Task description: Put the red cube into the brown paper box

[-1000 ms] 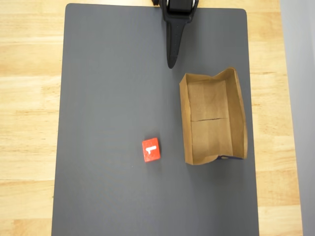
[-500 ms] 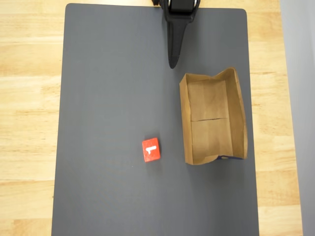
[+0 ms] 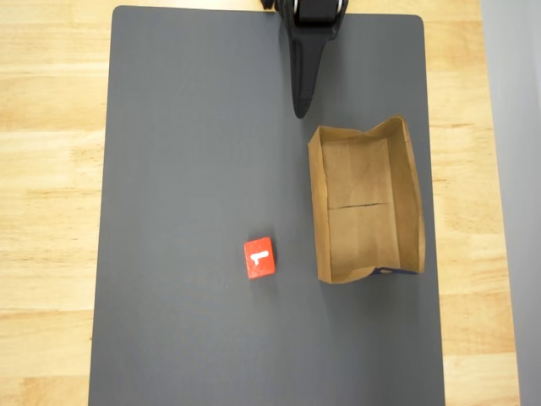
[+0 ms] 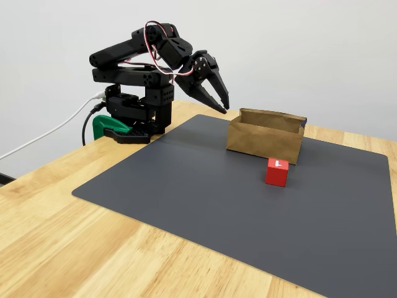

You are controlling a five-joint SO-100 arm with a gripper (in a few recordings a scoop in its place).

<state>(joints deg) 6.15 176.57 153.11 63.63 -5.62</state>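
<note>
Drifting slightly rightward across the overhead frames, gripper [image 3: 300, 108] poised above the far end of the dark mat [image 3: 186, 169], fingers all but closed on nothing, only a thin gap visible between the tips in the fixed view [image 4: 222, 101]; cube and box unmoved over the same interval. Judged as the opening of the reach, with no contact made and the whole transfer yet to do. Red cube [image 3: 259, 258] resting on the mat toward the near half, white mark uppermost, just left of the brown paper box [image 3: 410, 203] in the overhead view and apart from it. Box open-topped, empty, sitting close to the mat's right edge. Clear mat on the cube's left, near and far sides; tightest margin on its right, beside the low box wall. Bare wooden table [image 3: 51, 169] surrounding the mat.
</note>
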